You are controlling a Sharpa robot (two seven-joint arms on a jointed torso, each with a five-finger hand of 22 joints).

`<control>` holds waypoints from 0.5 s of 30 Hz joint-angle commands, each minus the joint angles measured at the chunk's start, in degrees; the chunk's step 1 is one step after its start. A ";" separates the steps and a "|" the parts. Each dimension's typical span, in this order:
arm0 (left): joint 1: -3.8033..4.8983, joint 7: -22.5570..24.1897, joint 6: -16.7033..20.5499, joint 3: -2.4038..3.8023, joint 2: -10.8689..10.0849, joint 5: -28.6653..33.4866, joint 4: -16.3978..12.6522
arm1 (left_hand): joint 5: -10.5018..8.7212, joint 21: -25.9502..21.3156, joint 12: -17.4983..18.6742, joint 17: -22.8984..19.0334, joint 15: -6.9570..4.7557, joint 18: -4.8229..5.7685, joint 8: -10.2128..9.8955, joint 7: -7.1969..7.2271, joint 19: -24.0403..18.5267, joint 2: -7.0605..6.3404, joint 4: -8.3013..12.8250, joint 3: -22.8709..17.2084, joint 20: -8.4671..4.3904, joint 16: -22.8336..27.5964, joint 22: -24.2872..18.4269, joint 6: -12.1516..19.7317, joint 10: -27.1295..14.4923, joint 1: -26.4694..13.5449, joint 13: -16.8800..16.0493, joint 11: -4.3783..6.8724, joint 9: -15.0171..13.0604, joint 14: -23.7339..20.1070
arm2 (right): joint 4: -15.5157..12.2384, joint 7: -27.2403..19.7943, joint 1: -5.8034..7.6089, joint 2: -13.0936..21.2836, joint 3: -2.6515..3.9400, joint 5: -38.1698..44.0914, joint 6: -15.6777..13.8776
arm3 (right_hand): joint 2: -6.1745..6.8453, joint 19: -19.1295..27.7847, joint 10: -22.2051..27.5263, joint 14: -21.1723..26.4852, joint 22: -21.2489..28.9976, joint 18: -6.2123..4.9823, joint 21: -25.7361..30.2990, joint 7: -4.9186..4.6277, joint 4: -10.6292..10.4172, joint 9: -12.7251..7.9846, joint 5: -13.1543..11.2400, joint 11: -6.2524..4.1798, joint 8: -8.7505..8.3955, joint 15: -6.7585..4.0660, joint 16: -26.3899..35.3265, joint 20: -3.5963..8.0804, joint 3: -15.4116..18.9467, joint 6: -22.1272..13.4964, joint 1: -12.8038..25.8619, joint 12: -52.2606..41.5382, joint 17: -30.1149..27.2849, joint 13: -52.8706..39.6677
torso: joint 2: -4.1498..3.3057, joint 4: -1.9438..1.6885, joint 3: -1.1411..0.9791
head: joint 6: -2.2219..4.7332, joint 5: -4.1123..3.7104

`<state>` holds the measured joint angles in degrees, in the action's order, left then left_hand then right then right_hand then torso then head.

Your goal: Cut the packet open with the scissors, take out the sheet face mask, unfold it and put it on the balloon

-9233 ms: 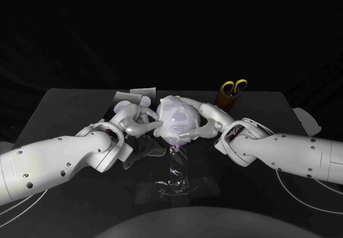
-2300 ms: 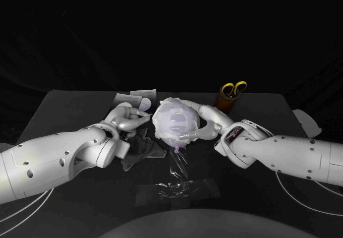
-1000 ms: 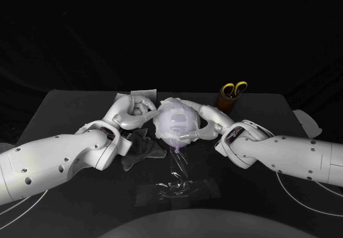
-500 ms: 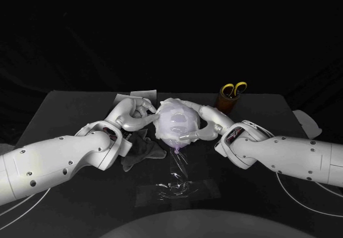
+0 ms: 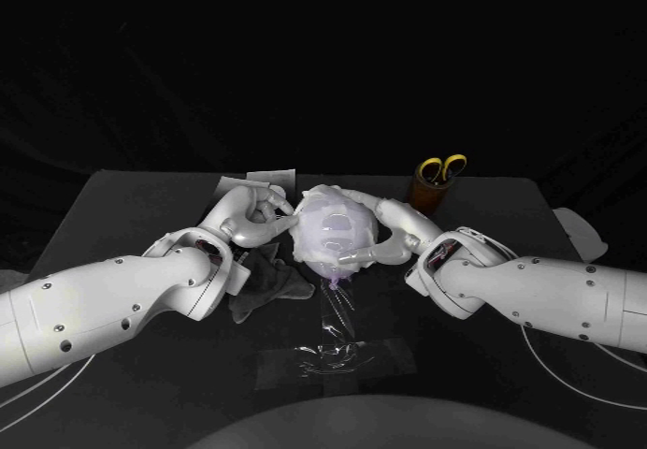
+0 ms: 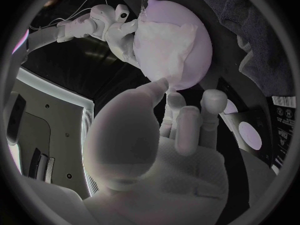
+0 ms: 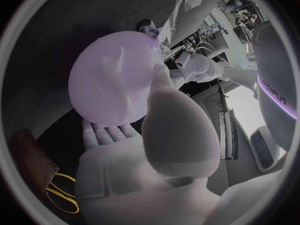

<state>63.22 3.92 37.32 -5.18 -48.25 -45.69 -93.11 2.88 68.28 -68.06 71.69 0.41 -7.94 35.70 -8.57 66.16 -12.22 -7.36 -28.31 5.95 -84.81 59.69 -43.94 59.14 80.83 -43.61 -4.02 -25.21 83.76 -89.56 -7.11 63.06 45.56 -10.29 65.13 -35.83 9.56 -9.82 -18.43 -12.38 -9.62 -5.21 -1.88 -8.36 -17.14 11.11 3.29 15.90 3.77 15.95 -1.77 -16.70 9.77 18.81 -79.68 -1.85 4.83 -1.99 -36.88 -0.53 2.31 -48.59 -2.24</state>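
Near the table's [image 5: 122,208] far edge the balloon [image 6: 174,15], already draped with the mask [image 6: 164,47], is cradled by the open right hand [image 5: 384,234], the partly closed left hand [image 5: 250,217] is at its edge, and only smoothing is judged left.

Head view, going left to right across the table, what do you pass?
left hand → balloon → brown cup holding the yellow-handled scissors → pale object at the far right.
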 commanded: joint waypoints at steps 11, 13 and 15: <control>0.02 -0.49 0.75 0.08 0.74 0.58 0.13 | 0.01 0.83 -0.57 0.76 -0.33 0.66 -1.52 0.15 1.06 -0.19 -0.83 0.06 -0.11 -0.49 0.82 -1.37 1.06 -0.01 -0.25 0.22 1.56 0.64 | 0.00 0.74 -0.39 -0.14 -0.32 0.20 2.67 | -0.63 -0.43 -0.12 0.47 0.13 0.83 -0.15 -8.91 0.02 -0.03 -0.40 0.18 0.19 0.07 0.08 -0.16 -0.25 0.20 -0.13 -0.16 -0.11 -0.04 | 0.03 0.01 -0.03 | 0.03 0.00; 0.03 -0.87 0.70 0.08 0.92 0.59 0.32 | 0.01 0.89 -0.57 0.78 -0.32 0.68 -1.56 0.14 1.12 -0.22 -0.84 0.08 -0.12 -0.50 0.89 -1.35 1.05 -0.02 -0.23 0.21 1.60 0.65 | 0.00 0.73 -0.39 -0.14 -0.32 0.19 2.66 | -0.63 -0.43 -0.12 0.47 0.13 0.83 -0.15 -8.91 0.02 -0.03 -0.40 0.18 0.19 0.07 0.08 -0.16 -0.25 0.20 -0.13 -0.16 -0.11 -0.04 | 0.04 0.03 -0.04 | 0.00 0.02; 0.03 -1.28 0.69 0.08 1.08 0.50 0.46 | 0.00 0.94 -0.57 0.82 -0.32 0.70 -1.65 0.12 1.17 -0.28 -0.84 0.12 -0.12 -0.51 0.95 -1.33 1.04 -0.01 -0.22 0.20 1.68 0.66 | -0.01 0.73 -0.39 -0.15 -0.32 0.19 2.65 | -0.63 -0.43 -0.12 0.47 0.13 0.83 -0.15 -8.91 0.02 -0.03 -0.40 0.18 0.19 0.07 0.08 -0.16 -0.25 0.20 -0.13 -0.16 -0.11 -0.04 | 0.03 0.02 -0.03 | 0.01 0.02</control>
<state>63.22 3.36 37.53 -5.18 -47.40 -45.46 -92.64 2.88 68.97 -68.40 72.46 0.42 -7.92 34.22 -8.39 66.96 -12.22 -7.92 -28.22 5.95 -85.14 60.59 -44.98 59.92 80.83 -43.91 -3.80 -23.56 83.75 -89.55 -7.12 63.06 45.52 -10.30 65.10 -35.83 9.56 -9.81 -18.42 -12.38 -9.55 -5.21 -1.88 -8.33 -17.14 11.11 3.09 15.89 3.90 15.95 -1.77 -16.70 9.77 18.67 -79.68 -1.71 4.77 -1.98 -36.87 -0.53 2.27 -48.56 -2.23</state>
